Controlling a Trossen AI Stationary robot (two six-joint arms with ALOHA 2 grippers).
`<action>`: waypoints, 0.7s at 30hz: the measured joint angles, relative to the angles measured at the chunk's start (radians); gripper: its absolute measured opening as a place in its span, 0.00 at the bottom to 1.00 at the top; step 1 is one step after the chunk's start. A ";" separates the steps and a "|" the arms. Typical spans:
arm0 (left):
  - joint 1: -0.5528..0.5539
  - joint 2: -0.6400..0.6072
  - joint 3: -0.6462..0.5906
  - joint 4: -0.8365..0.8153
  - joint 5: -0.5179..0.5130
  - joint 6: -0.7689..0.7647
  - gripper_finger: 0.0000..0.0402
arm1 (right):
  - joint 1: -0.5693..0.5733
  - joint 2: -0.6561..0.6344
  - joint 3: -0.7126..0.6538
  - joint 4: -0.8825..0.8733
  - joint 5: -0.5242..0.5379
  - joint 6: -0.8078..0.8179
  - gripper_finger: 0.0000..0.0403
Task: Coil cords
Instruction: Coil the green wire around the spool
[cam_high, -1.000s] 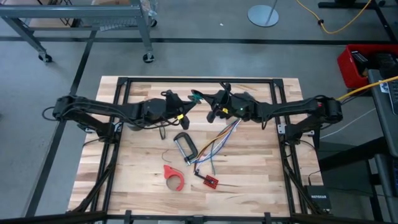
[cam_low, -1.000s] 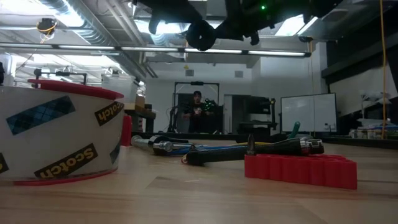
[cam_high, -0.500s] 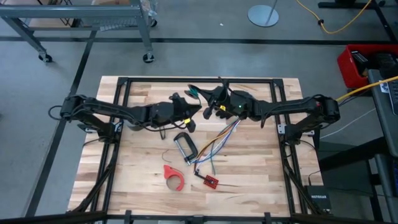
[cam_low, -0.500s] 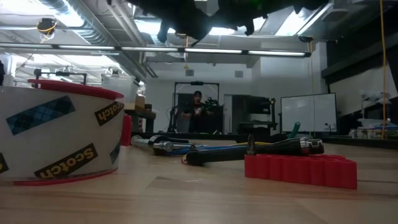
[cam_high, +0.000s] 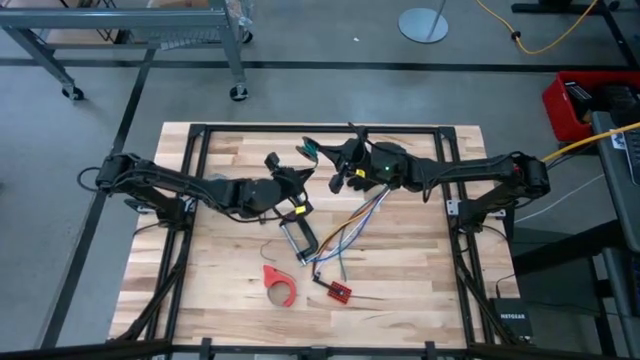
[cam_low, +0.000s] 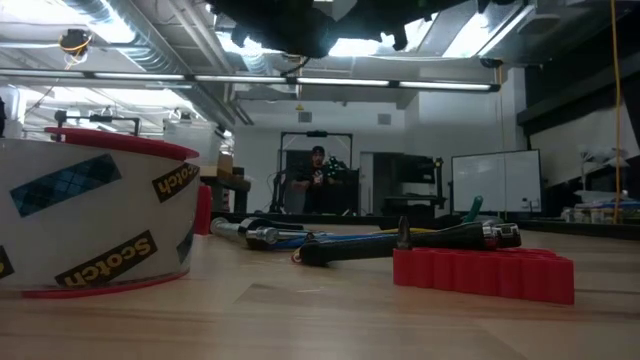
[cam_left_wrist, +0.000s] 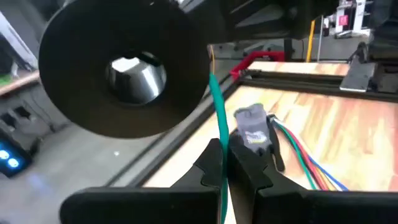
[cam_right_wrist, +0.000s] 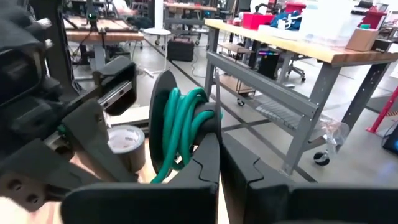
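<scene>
While the right pincer (cam_right_wrist: 219, 155) stays pressed on the coil (cam_right_wrist: 180, 124) of the cord (cam_left_wrist: 217, 124), lifted above the bench's (cam_high: 220, 290) far edge, the left pincer (cam_left_wrist: 225, 163) has dipped and turned, drawing slightly away from it, pinching the green tail. That closes the slack, so I judge another wrap is underway. The pale wooden bench also carries a clamp (cam_high: 297, 238), a red tape dispenser (cam_high: 279, 283) and a wire bundle (cam_high: 350, 225). Beyond it lies a lit workshop, with a person (cam_low: 317, 180) standing far off.
</scene>
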 joint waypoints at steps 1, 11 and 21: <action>-0.005 0.000 0.000 0.025 -0.001 0.019 0.00 | 0.000 -0.001 0.001 0.002 0.001 0.000 0.01; -0.022 0.001 -0.002 0.189 0.121 0.054 0.00 | 0.000 -0.003 0.002 -0.004 0.027 0.000 0.01; -0.021 0.019 0.000 0.189 0.168 0.006 0.00 | 0.001 -0.001 0.000 0.031 0.017 -0.002 0.01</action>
